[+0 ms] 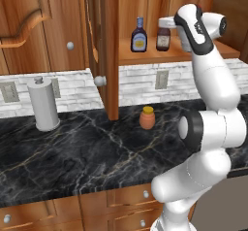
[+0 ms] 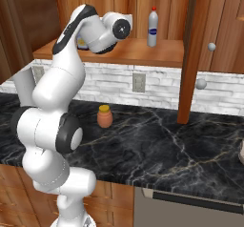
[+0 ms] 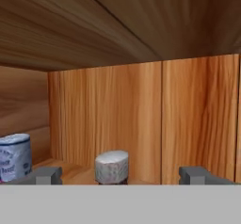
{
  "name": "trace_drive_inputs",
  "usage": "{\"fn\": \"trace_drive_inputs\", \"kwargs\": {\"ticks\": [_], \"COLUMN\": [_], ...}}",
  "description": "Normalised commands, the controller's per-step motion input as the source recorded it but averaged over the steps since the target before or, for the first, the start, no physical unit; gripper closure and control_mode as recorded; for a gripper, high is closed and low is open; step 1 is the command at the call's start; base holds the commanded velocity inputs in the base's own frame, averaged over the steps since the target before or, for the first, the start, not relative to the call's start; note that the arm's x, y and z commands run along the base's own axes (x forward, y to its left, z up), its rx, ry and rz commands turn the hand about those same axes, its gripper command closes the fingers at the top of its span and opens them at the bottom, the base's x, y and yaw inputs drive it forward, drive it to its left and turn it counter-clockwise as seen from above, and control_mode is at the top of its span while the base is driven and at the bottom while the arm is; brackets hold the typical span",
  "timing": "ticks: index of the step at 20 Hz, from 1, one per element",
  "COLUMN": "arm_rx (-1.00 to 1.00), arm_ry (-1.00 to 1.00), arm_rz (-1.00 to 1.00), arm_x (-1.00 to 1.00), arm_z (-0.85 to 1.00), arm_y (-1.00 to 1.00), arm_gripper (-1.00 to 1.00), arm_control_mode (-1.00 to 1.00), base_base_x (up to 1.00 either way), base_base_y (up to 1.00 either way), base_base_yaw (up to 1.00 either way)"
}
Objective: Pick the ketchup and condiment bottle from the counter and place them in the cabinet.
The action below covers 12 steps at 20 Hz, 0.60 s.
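While the arm reaches up into it, the cabinet (image 1: 145,55) serves as the landmark for every entry below.

Counter (image 1: 87,152): black veined marble, running below the cabinet. Neither task bottle stands on it.

Arm: white Franka, risen from the base, its wrist level with the cabinet shelf.

Paper towel roll (image 1: 43,104): upright on the counter, well to the left of the cabinet's open door.

White bottle with red cap (image 2: 152,28): upright on the cabinet shelf, toward the door side.

Condiment bottle (image 1: 139,36): dark, oval yellow label, upright on the cabinet shelf. Judged placed.

Ketchup (image 1: 163,38): red-brown, pale label, upright on the same shelf just beside the condiment bottle and close in front of the hand. In the hand view its cap (image 3: 112,166) sits between the fingertips.

Orange jar (image 1: 147,117): squat, on the counter below the cabinet; no part of the task.

Jaws (image 3: 120,175): spread wide, gripping nothing, one tip to either side of the ketchup cap and clear of it.

Status: both bottles appear shelved; what looks to be left is drawing the hand back out without toppling the ketchup.
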Motion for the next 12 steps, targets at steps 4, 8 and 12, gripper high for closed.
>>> {"fn": "trace_drive_inputs", "kwargs": {"ticks": [4, 8, 12], "arm_rx": [0.0, 0.0, -0.01], "arm_ry": [0.0, 0.0, 0.0], "arm_rz": [-0.02, -0.01, 0.0], "arm_x": [-0.2, -0.32, -0.44], "arm_z": [0.1, 0.02, 0.0], "arm_y": [-0.11, -0.07, -0.02], "arm_gripper": [-1.0, -1.0, -1.0], "arm_control_mode": [-1.0, -1.0, -1.0], "base_base_x": [0.0, 0.0, 0.0], "base_base_y": [0.0, 0.0, 0.0], "base_base_yaw": [0.0, 0.0, 0.0]}}
